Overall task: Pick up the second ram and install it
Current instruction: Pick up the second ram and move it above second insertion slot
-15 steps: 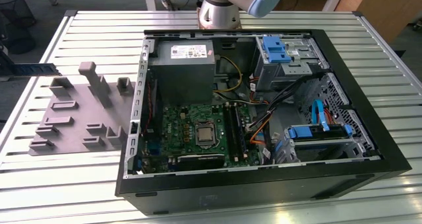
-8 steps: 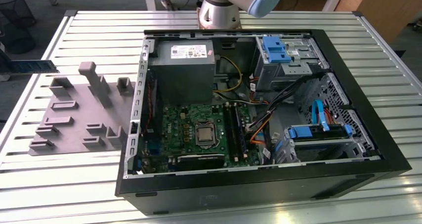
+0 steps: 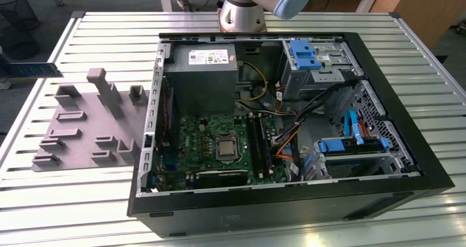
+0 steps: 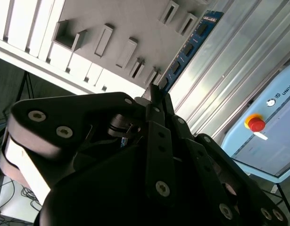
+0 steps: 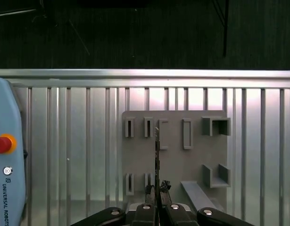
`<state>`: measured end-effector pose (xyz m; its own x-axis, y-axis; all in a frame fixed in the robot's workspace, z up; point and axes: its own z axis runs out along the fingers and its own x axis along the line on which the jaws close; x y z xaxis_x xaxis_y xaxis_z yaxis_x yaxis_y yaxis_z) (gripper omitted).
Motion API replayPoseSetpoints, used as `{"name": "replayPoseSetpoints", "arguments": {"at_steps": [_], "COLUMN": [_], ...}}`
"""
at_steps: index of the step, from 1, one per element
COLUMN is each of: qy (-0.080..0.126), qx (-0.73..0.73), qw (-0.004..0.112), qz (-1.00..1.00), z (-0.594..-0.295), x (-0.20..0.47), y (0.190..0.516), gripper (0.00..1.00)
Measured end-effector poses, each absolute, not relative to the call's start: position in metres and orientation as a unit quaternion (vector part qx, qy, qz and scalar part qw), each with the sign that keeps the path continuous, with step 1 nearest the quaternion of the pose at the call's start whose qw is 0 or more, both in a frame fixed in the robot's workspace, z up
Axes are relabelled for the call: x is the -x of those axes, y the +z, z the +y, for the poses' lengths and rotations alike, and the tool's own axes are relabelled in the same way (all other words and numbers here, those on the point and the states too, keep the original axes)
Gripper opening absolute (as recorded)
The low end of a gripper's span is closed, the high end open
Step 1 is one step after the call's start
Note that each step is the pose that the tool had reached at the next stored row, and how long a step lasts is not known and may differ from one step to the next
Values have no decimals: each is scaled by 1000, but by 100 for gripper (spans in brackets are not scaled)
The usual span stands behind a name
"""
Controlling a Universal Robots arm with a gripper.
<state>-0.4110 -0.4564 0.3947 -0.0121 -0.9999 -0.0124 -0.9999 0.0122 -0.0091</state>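
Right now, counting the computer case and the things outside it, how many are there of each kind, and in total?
second ram, held between the fingers: 1
grey slotted tray: 1
computer case: 1
pendant with a red button: 1
Total: 4

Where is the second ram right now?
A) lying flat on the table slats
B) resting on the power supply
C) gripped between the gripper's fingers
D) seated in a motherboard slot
C: in both wrist views the gripper is shut on the second ram, with the grey holder beyond it.
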Motion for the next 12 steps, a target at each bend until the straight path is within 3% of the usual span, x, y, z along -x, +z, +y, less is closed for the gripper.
{"name": "replayPoseSetpoints", "arguments": {"at_steps": [12], "qy": [1], "qx": [703], "qw": [8], "qz": [711], "z": [-456], "x": [411], "y": [406], "gripper": [14]}}
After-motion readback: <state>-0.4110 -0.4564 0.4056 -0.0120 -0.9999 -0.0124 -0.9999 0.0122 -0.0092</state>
